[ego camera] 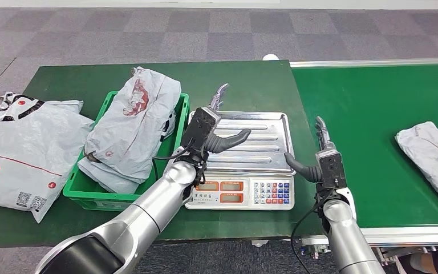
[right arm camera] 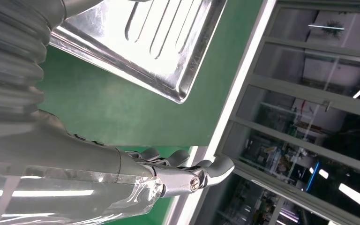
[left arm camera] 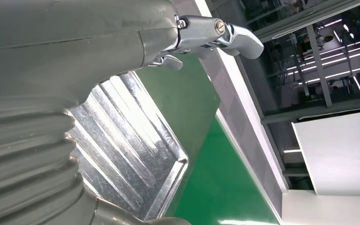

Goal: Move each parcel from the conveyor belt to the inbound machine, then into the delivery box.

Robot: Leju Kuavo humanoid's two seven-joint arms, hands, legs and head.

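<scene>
Both hands hold nothing, fingers apart and thumbs splayed: the left hand (ego camera: 208,128) hovers over the near left corner of the ribbed steel weighing tray (ego camera: 265,123) of the grey electronic scale (ego camera: 245,193), which serves as the inbound machine and carries no parcel; the right hand (ego camera: 322,157) stands upright just past the tray's right edge, between scale and belt. The next task item, a flat grey plastic-wrapped parcel (ego camera: 433,157), lies on the green conveyor belt (ego camera: 370,114) well to the right of the right hand, partly cut off by the frame; the green plastic delivery crate (ego camera: 94,191) sits just left of the left hand, already heaped with 1 large white-and-red mailer bag (ego camera: 134,123) over a paler wrapped parcel. The risks, as I judge them: the slack film may slip or sag from a loose pinch; the parcel, being near the belt's far reach, may demand a stretch that leaves the grasp shallow; the piled crate may shed anything added on top; a low sweep by either hand could knock the tray's raised rim. Further left of the crate a large white courier bag (ego camera: 25,151) rests on the green table mat (ego camera: 63,225).
</scene>
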